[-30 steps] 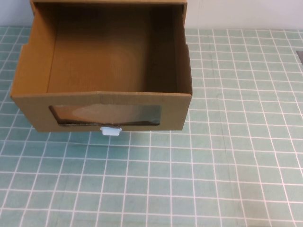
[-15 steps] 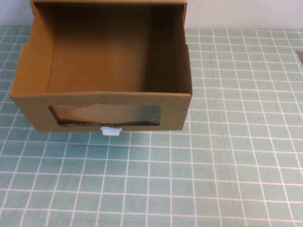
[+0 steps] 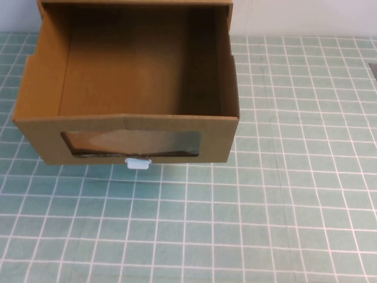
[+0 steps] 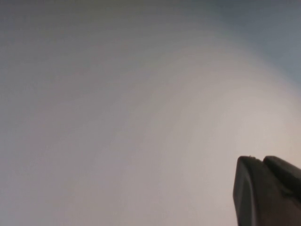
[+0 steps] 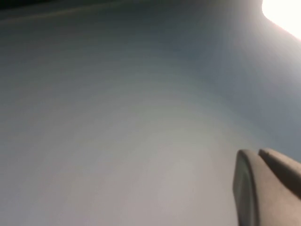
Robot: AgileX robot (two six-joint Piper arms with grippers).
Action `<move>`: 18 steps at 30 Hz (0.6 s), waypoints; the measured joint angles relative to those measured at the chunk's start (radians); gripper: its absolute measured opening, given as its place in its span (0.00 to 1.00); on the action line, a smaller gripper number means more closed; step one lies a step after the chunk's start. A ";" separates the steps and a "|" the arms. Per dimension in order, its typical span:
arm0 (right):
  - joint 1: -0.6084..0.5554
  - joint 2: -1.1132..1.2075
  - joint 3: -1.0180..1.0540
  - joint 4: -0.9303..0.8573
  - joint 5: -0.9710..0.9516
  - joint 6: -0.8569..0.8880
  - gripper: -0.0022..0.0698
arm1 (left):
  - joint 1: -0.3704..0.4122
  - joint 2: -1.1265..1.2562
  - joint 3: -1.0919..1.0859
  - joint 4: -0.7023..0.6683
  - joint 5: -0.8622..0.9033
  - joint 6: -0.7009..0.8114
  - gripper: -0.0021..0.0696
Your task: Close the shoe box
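Note:
The shoe box point(image 3: 35, 100) is brown corrugated cardboard at the table's far left. Its drawer is pulled out toward me and its inside is empty. The front panel has a clear window point(image 3: 131, 143) with a small white pull tab point(image 3: 138, 163) below it. Neither gripper shows in the high view. The left gripper point(image 4: 261, 160) shows only in the left wrist view, its two dark fingers together against a blank pale surface. The right gripper point(image 5: 257, 153) shows only in the right wrist view, fingers together against a blank grey surface. Both hold nothing.
The table is covered by a green mat with a white grid point(image 3: 283, 194). A white wall point(image 3: 306, 16) runs behind the box. A dark object's edge point(image 3: 373, 68) shows at the far right.

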 joint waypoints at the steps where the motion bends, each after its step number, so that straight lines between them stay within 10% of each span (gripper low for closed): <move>1: 0.000 0.000 -0.037 0.000 0.029 0.032 0.01 | 0.000 0.000 -0.029 0.000 0.014 0.000 0.02; 18: -0.001 0.323 -0.654 -0.023 0.367 0.139 0.01 | 0.000 0.323 -0.724 -0.039 0.528 -0.043 0.02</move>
